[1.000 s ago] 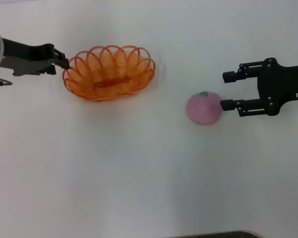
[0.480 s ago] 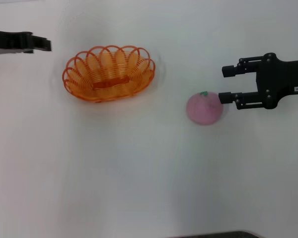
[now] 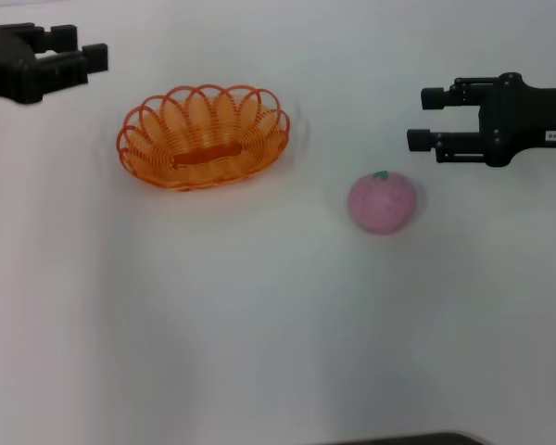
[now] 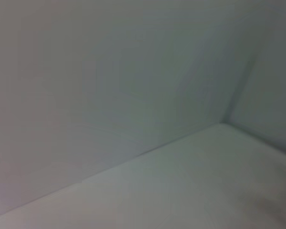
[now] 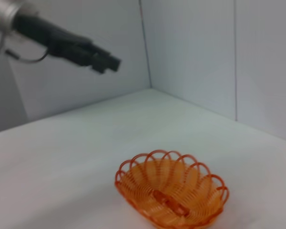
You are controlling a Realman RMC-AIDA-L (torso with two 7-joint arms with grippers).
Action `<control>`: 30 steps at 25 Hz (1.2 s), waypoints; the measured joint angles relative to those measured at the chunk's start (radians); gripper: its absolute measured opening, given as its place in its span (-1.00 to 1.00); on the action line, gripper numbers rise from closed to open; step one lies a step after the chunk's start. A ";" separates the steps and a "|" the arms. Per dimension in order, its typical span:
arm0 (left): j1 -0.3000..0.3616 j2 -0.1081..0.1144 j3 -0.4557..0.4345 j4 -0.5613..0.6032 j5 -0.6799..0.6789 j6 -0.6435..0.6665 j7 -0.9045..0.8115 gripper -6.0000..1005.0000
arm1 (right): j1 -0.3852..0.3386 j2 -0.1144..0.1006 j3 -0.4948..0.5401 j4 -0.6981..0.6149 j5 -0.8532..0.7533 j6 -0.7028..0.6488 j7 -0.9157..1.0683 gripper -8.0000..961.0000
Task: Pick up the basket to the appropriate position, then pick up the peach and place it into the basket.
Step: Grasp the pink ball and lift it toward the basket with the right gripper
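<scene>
Both hands are open and empty: left hand [image 3: 91, 57] clear of the orange basket [image 3: 202, 136], right hand [image 3: 421, 118] above the peach [image 3: 381, 201], which sits ungrasped on the worktop [image 3: 259, 315].

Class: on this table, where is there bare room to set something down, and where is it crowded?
Free: the whole near part of the table, below the basket and peach; also the strip between those two. Tighter: by the peach, under the open right gripper. Open left gripper is raised beyond the basket.
</scene>
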 joint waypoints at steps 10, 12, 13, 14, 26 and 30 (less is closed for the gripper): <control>0.079 0.001 -0.236 -0.349 -0.079 0.209 0.503 0.12 | 0.007 0.000 0.007 0.008 0.056 0.019 0.110 0.46; 0.094 -0.001 -0.238 -0.377 -0.077 0.212 0.535 0.41 | 0.019 -0.001 0.004 0.001 0.058 0.019 0.148 0.46; 0.098 -0.002 -0.238 -0.387 -0.075 0.212 0.542 0.55 | 0.026 -0.003 0.000 -0.002 0.058 0.019 0.169 0.46; 0.100 -0.002 -0.239 -0.395 -0.074 0.212 0.546 0.59 | 0.033 -0.006 -0.004 -0.004 0.057 0.017 0.191 0.46; 0.097 0.000 -0.240 -0.471 -0.072 0.200 0.574 0.77 | 0.088 -0.017 -0.064 -0.186 0.059 -0.068 0.439 0.46; 0.097 0.000 -0.235 -0.472 -0.072 0.198 0.575 0.77 | 0.120 -0.020 -0.077 -0.311 0.059 -0.155 0.573 0.46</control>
